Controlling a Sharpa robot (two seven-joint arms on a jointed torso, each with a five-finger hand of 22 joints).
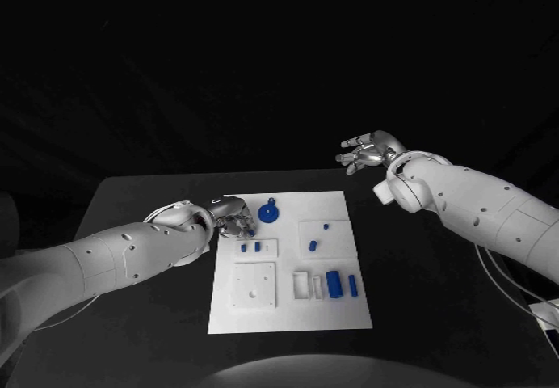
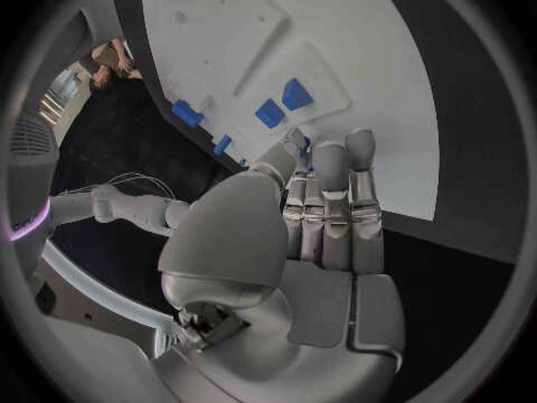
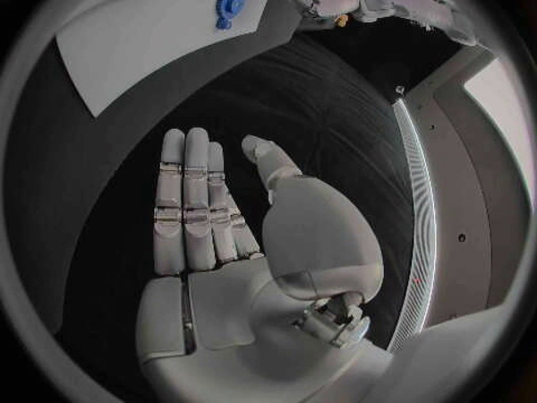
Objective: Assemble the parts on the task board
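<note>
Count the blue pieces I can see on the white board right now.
7, maybe more under the left hand. On the board: a round piece at the far edge; two beside the left hand; two small ones in the middle; two upright bars on the right.

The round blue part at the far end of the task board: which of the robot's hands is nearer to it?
Left. The left hand sits at the board's edge right beside the round blue part. The right hand is raised off beyond the task board, clearly farther away.
</note>
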